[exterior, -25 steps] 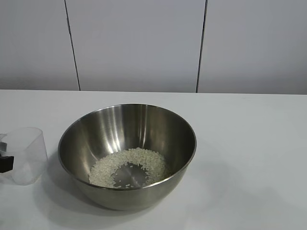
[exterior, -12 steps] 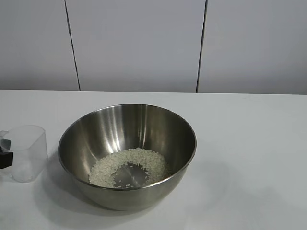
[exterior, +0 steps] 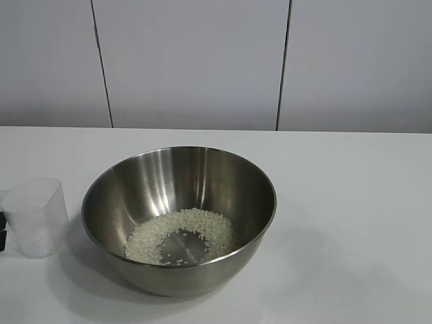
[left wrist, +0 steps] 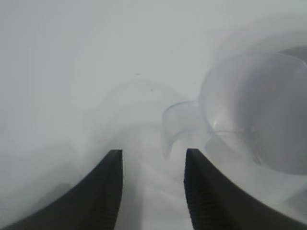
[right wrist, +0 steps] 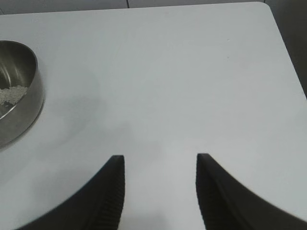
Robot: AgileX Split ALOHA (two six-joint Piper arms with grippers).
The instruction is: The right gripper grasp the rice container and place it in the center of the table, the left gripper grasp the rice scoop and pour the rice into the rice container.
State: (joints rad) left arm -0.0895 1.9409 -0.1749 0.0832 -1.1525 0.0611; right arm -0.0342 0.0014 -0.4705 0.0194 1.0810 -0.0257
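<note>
**Two open grippers, cup set down beside the bowl**

Starting at your far left in the exterior view, the left gripper (left wrist: pixel 153 155) sits at the table's edge with its fingers spread and nothing between them. Just ahead of it the rice scoop (exterior: pixel 35 217) stands upright on the table (exterior: pixel 351 202) (empty, as far as the wrist view shows), its tab handle pointing toward the fingers without touching them. Next comes the rice container (exterior: pixel 179 219), close beside the scoop, with the rice (exterior: pixel 181 234) in a ring on its bottom. Your right gripper (right wrist: pixel 159 158) hovers over bare table, well apart from the bowl, jaws parted and empty.
</note>
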